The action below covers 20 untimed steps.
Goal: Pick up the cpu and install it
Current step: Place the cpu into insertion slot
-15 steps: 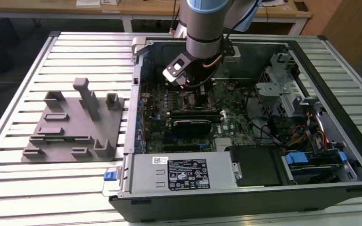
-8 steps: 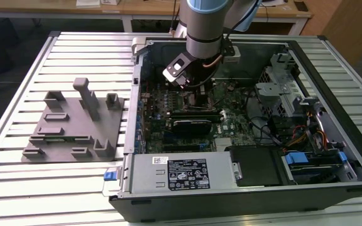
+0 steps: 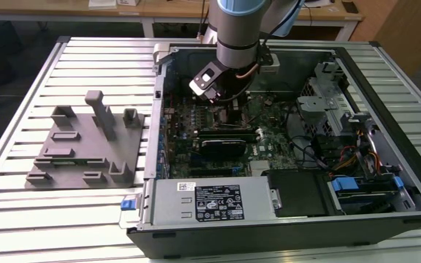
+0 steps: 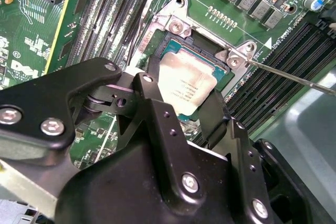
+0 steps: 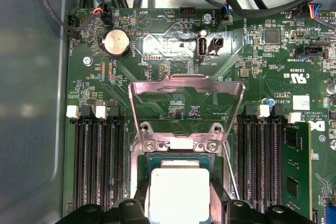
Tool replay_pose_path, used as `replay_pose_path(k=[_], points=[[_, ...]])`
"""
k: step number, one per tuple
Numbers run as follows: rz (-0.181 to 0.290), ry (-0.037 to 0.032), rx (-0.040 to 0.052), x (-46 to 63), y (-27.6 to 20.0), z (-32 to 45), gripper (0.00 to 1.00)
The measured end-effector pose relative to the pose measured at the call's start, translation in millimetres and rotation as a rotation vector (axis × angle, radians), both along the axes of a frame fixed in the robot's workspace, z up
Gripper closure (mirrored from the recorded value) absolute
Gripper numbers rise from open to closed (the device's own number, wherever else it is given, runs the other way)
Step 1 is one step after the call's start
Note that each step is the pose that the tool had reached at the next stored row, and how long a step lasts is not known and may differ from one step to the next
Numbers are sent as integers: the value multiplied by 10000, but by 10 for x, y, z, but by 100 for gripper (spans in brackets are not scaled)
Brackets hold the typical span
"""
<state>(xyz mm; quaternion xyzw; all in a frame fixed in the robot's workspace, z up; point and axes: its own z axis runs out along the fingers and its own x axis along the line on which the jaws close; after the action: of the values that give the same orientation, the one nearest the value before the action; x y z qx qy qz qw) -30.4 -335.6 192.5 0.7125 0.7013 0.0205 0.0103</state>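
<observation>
tool (image 4: 184, 104) down inside the open pc case (image 3: 195, 241), over the motherboard (image 5: 262, 77); fingers (image 4: 153, 100) sit part open around two opposite edges of the cpu (image 4: 187, 80), not yet pinching it. cpu sits flat in the socket (image 4: 176, 24), shiny side up, between the two banks of memory slots (image 5: 97, 156). load plate (image 5: 186, 81) is flipped up and open, thin lever (image 4: 294, 77) sticks out beside the socket. exterior view: case lies on the slatted counter (image 3: 101, 60), grey parts fixture (image 3: 86, 148) just beside it on the exterior view's left
</observation>
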Motion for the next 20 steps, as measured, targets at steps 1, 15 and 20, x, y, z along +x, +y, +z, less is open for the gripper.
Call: replay_pose_path(k=[1,15,20], points=[[0,0,1,0,0,0,46],[-1,-1,2,0,0,69,39],[-1,-2,4,0,0,93,39]])
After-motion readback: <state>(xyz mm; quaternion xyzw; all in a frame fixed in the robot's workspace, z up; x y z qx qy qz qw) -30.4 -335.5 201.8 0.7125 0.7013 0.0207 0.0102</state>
